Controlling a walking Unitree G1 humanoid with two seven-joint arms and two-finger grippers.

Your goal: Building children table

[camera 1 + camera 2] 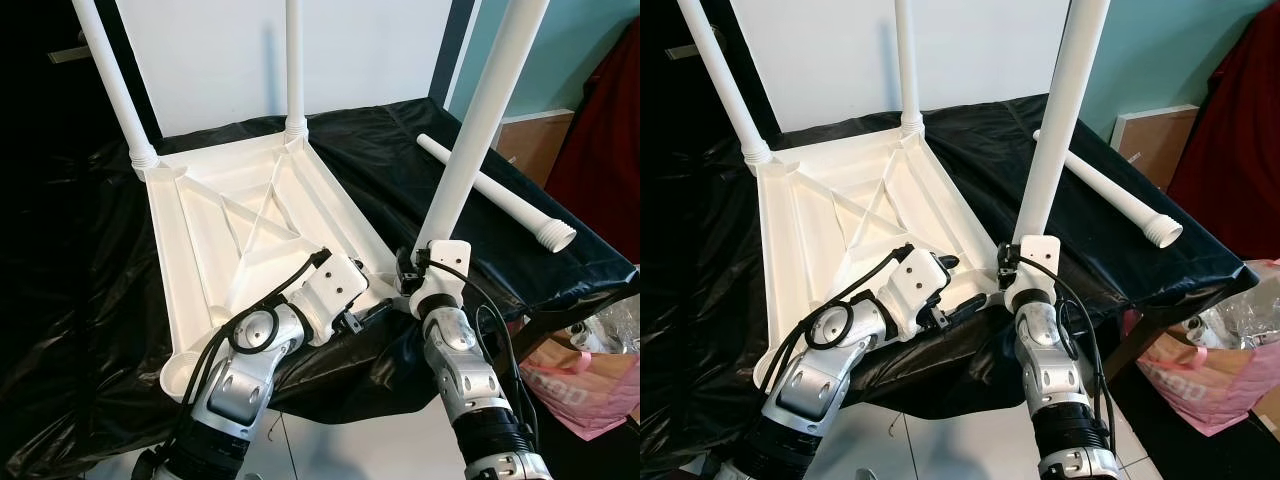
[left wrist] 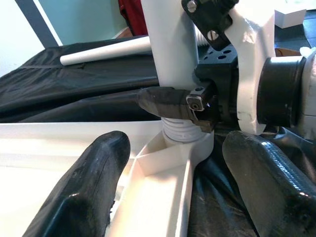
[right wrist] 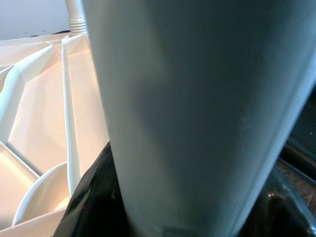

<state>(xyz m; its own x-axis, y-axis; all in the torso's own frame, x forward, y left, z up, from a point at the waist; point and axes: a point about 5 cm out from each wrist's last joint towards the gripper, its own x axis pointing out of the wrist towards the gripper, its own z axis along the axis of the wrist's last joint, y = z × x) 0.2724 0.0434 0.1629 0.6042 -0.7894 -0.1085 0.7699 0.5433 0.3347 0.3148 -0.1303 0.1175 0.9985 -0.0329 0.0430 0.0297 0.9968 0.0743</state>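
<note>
The third leg (image 1: 470, 130) stands in the near right corner socket of the upturned tabletop (image 1: 215, 235), clamped low down in the right gripper (image 2: 173, 101). Just beside it the left gripper (image 1: 365, 312) hangs spread open at that corner, holding nothing. Best to keep the leg plumb while twisting it home. Beyond the right gripper the spare leg (image 1: 495, 192) lies on the black cloth (image 1: 380, 140)

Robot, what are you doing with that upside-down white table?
The robot is putting legs on the upside-down table top. Its right gripper holds a white leg upright in the near corner socket. The left gripper, fingers open, sits by that corner. Two legs stand at the far corners; a spare leg lies on the black cloth.
</note>
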